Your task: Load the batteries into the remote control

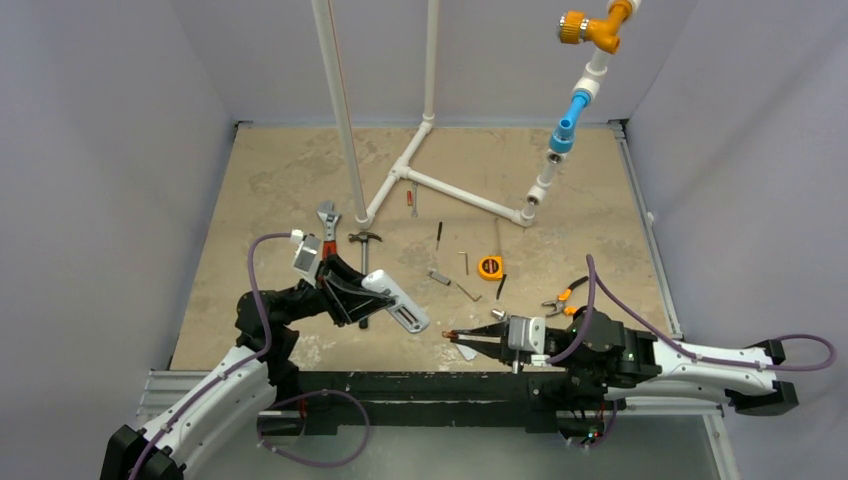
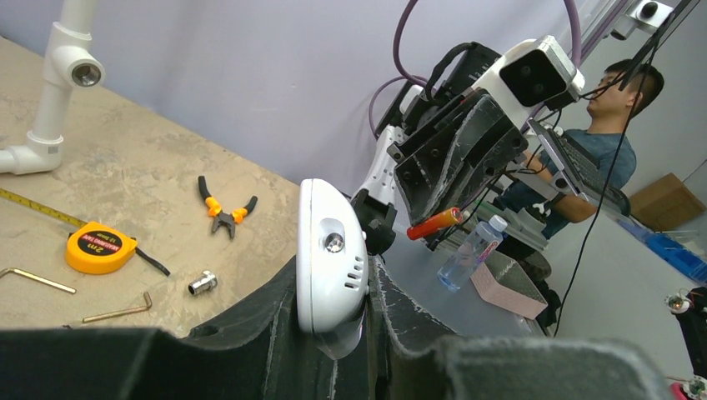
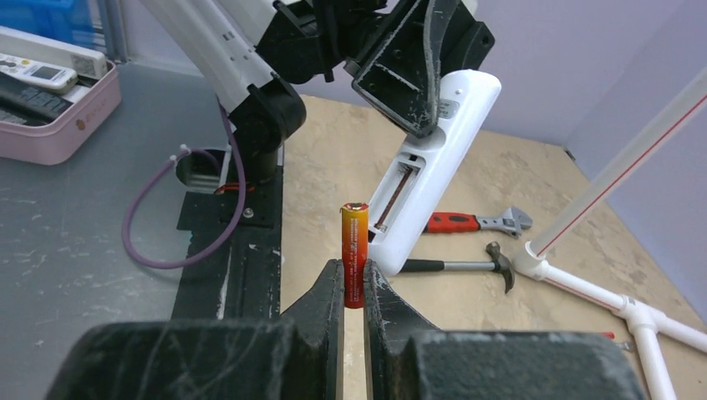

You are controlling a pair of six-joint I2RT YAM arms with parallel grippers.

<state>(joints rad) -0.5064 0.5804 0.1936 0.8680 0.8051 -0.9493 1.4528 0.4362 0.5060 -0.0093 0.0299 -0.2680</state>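
Right gripper clamped on one of the batteries, pinched by its lower half, long axis straight out past the fingertips. Just beyond, at 1 o'clock in the right wrist view: remote control, recess open toward the battery, long axis slanting 7 to 1 o'clock, not quite parallel with the battery. Left gripper closed around the remote's far end, holding it tilted. Right arm nearer the recess; slight roll probably needed. Farther out at 3 o'clock: hammer, wrench.
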